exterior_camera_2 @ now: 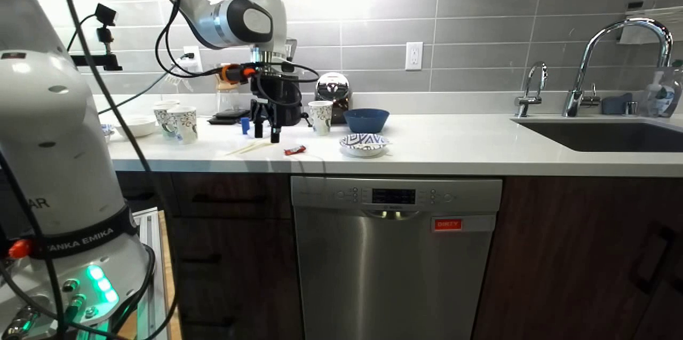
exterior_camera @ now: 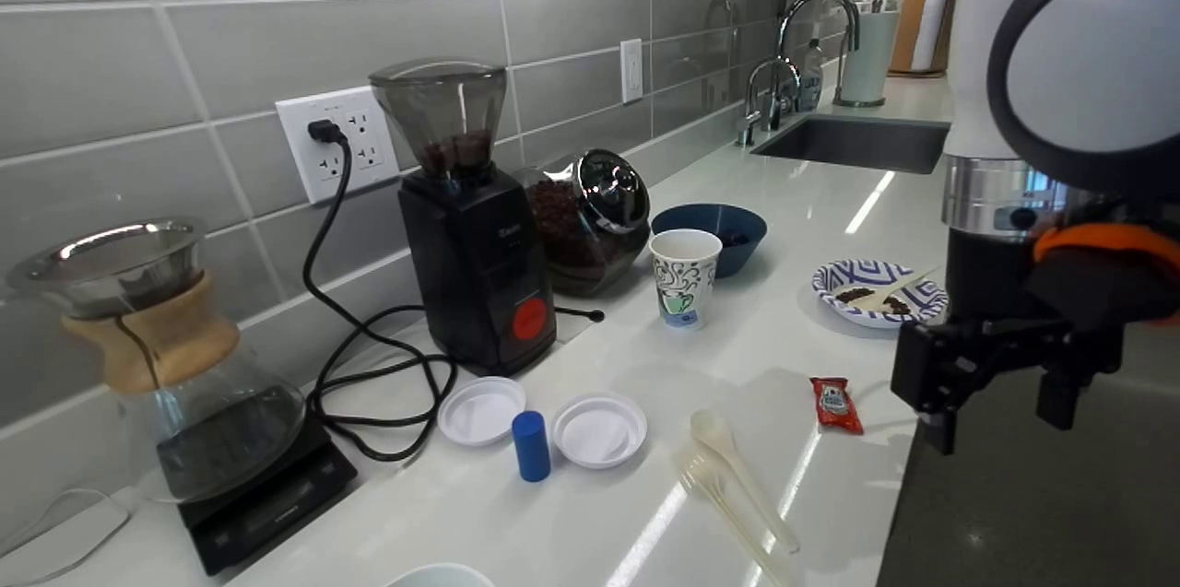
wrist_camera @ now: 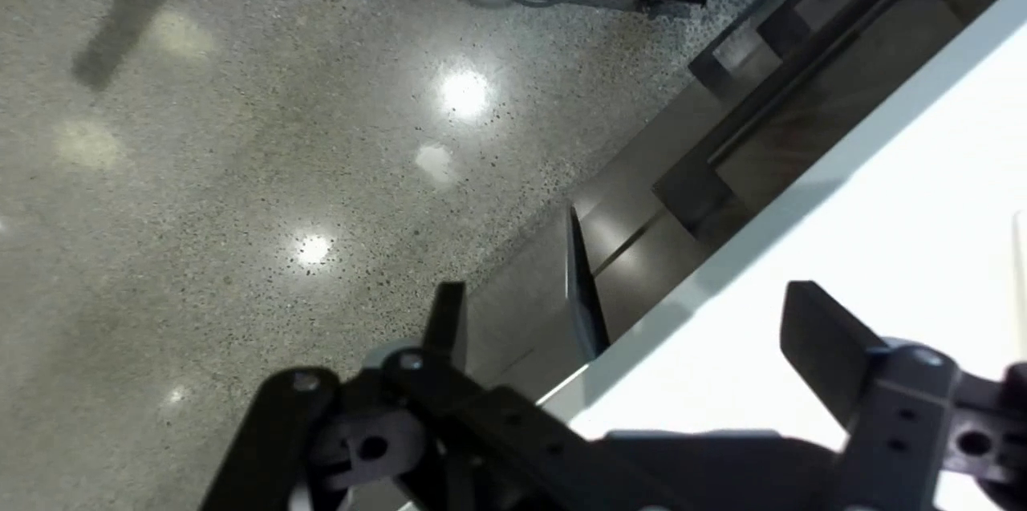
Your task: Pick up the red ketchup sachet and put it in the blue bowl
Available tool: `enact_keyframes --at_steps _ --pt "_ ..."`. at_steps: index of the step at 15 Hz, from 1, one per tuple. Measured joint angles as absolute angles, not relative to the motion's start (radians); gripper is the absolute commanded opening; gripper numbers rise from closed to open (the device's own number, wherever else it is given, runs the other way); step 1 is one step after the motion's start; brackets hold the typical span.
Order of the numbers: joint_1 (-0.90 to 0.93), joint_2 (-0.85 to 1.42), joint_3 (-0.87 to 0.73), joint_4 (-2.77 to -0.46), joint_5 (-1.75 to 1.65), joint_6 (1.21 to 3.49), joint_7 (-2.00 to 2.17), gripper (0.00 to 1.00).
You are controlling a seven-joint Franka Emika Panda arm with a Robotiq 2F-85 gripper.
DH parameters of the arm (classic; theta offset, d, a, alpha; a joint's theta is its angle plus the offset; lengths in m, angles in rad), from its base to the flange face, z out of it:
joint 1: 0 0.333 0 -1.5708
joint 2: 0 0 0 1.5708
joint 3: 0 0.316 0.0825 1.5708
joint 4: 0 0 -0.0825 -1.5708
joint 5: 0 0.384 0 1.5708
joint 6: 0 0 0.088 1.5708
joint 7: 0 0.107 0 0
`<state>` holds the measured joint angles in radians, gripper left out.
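Red ketchup sachet is lying on the white table near its front edge, not picked yet. Jaws are standing spread, holding nothing, hanging above table height; in the wrist view the table edge is running across below the gap, floor showing to one side, sachet not showing.

Step in hand is looking like the approach. Doing it well is probably calling for shifting inboard, centring over the sachet, turning so the jaws are closing across its short width, then going low, it being so thin. Pressing hard is risking a jam; nudging outward is risking a drop off the edge. Squeezing lightly is likely sufficing. For the carry, going high is making sense, staying clear of the paper cup standing near the blue bowl.

Table is gleaming, glossy, so the sachet is probably sliding easily if bumped. Spoon and fork are lying near it; patterned dish is sitting farther along. Room is looking like a kitchen: grey tiles are running along the back, a sink is opening farther down, a dishwasher is standing under the table, showing a red DIRTY sign.
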<state>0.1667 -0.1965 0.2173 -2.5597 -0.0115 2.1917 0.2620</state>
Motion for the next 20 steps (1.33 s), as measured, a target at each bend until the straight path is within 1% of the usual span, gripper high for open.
enact_keyframes --at_steps 6,7,8,9,10,11,12,14,16,19,20 --pt "0.168 -0.071 0.223 -2.525 -0.01 2.439 0.286 1.0" --pt "0.168 -0.053 0.222 -2.517 -0.01 2.471 0.286 0.98" --pt "0.168 -0.035 0.221 -2.508 -0.01 2.495 0.286 0.87" --pt "0.168 -0.016 0.22 -2.5 -0.01 2.515 0.285 0.8" --pt "0.168 0.002 0.219 -2.492 -0.011 2.533 0.285 0.69" --pt "0.168 0.019 0.218 -2.485 -0.011 2.549 0.286 0.63" --pt "0.168 0.036 0.217 -2.478 -0.011 2.563 0.286 0.54" --pt "0.168 0.064 0.212 -2.465 -0.011 2.586 0.287 0.39" --pt "0.168 0.086 0.207 -2.452 -0.012 2.6 0.287 0.27" --pt "0.168 0.106 0.202 -2.433 -0.013 2.609 0.288 0.05" --pt "0.169 0.11 0.201 -2.427 -0.013 2.61 0.288 0.01"
